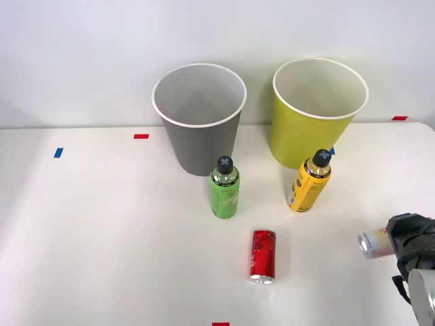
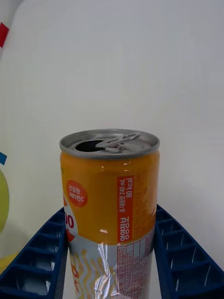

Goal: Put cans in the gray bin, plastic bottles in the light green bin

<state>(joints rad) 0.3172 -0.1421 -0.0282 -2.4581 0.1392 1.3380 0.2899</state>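
Right gripper (image 2: 112,252), lower right of the front view: jaws pinch the orange-topped can (image 2: 110,205). Sideways grip likely suits tipping it into the gray bin (image 1: 198,115).

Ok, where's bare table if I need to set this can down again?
Free: the wide left side past the gray bin and green bottle, and the strip between red can and right gripper. Crowded: around both bottles below the bins.

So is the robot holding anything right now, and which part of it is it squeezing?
Yes. The right tool holds the orange and pale can, with a blue finger on each side of its lower body, opened top pointing away.
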